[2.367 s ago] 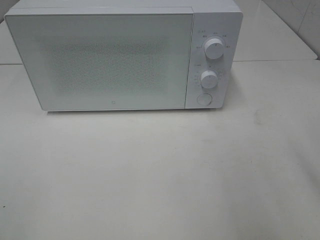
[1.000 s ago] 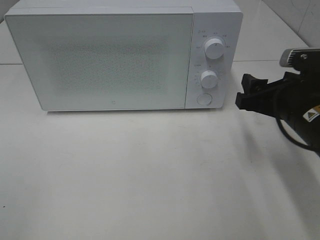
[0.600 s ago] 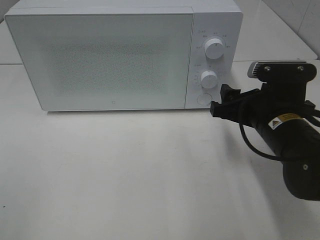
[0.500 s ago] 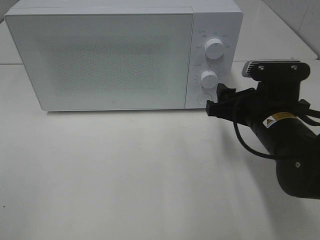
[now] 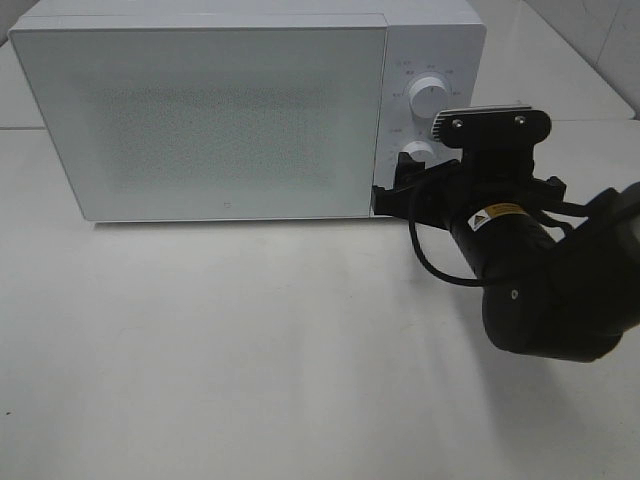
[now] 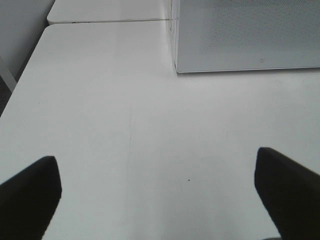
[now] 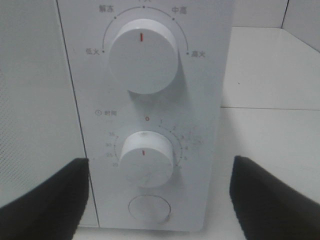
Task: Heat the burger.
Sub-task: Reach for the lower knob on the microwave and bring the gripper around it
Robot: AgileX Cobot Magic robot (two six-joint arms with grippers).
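Note:
The burger is out of view in every frame. A white microwave (image 5: 220,110) stands at the back of the table with its door shut. My right gripper (image 5: 393,193) is open, its black fingertips right at the lower control panel, by the door's edge. In the right wrist view the open right gripper (image 7: 155,200) frames the timer knob (image 7: 148,158) and the round button (image 7: 149,209) below it; nothing is held. My left gripper (image 6: 157,195) is open over bare table, well in front of the microwave's corner (image 6: 240,35).
The power knob (image 5: 430,97) shows above the right arm; the timer knob (image 5: 415,152) is partly hidden by it. White table (image 5: 250,350) spreads in front of the microwave. A tiled wall rises at the far right.
The right arm came in from the right edge and moved left toward the control panel, its fingertips now covering the round button in the high view. The jaws stayed open.

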